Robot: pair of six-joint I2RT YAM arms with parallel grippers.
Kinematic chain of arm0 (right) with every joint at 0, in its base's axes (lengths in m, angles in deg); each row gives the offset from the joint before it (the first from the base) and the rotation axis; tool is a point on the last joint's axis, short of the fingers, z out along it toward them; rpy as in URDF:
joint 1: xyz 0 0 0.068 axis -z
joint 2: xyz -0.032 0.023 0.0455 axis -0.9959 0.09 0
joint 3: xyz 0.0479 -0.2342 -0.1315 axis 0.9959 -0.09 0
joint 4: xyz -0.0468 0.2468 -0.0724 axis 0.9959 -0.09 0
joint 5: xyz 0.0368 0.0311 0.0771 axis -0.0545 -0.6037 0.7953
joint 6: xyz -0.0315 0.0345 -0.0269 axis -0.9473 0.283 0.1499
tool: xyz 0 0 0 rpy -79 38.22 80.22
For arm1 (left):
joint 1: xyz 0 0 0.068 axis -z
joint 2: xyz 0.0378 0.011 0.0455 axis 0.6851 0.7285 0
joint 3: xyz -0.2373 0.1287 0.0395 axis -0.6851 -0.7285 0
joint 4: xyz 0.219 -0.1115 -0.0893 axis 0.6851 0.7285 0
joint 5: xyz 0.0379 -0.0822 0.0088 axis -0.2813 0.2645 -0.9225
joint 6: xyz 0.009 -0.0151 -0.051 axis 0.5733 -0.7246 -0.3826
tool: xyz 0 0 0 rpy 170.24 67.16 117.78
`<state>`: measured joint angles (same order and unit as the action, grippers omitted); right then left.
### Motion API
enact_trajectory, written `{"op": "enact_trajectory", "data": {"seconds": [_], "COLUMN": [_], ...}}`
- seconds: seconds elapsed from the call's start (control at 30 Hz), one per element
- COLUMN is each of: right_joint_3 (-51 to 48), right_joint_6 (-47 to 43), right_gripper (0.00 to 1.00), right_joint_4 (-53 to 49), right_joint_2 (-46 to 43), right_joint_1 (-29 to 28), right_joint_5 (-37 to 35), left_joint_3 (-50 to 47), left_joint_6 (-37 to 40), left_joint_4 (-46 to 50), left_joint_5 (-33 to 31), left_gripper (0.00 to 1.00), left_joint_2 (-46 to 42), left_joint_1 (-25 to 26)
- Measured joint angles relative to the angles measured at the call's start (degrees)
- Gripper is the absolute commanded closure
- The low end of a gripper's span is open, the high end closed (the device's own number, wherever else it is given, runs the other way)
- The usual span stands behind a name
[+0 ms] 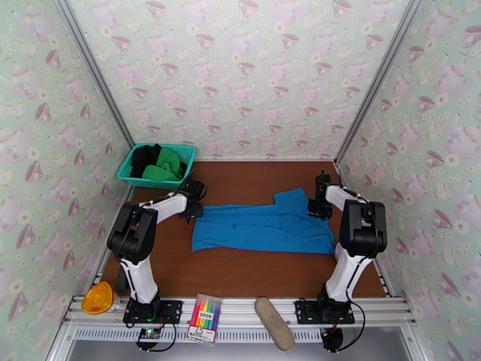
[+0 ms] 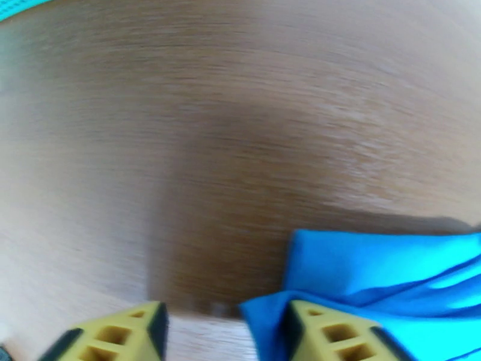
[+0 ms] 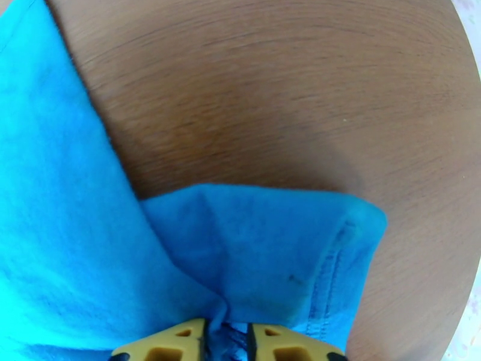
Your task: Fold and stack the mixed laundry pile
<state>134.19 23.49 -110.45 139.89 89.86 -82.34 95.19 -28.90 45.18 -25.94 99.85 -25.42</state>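
Between the right gripper's (image 3: 227, 339) clenched jaws sits a bunched fold of the blue shirt (image 1: 264, 227), which lies spread on the table (image 1: 240, 272). The left gripper's (image 2: 225, 335) jaws stand apart, with the shirt's other end just beside one finger. Beyond that gripper, the green garment (image 1: 163, 166) and the black garment (image 1: 144, 157) fill the basket (image 1: 187, 153).

Lab booth: teacup-wallpaper walls (image 1: 240, 67), aluminium frame (image 1: 240, 312).
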Motion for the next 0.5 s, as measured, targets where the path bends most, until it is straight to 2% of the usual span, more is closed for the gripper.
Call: {"op": "enact_trajectory", "data": {"seconds": [0.13,0.2,0.33,0.5], "right_joint_3": [1.77,5.25,14.38,25.05], "right_joint_6": [-0.13,0.07,-0.33,-0.04], "right_gripper": [0.59,0.47,0.48,0.52], "right_joint_4": [-1.16,-1.79,-2.38,-2.60], "right_joint_2": [-1.42,-1.49,0.61,10.43], "right_joint_1": [0.15,0.20,0.20,0.17], "right_joint_5": [2.56,4.52,8.33,12.09], "left_joint_3": [2.32,3.56,5.33,7.76], "left_joint_6": [0.13,0.20,0.15,1.18], "left_joint_4": [2.47,3.30,4.28,5.49], "left_joint_5": [-3.28,-4.13,-4.42,-4.33], "left_gripper": [0.03,0.00,0.00,0.00], "left_joint_2": [0.11,0.11,-0.98,-4.81], "left_joint_1": [0.00,0.00,0.00,0.07]}}
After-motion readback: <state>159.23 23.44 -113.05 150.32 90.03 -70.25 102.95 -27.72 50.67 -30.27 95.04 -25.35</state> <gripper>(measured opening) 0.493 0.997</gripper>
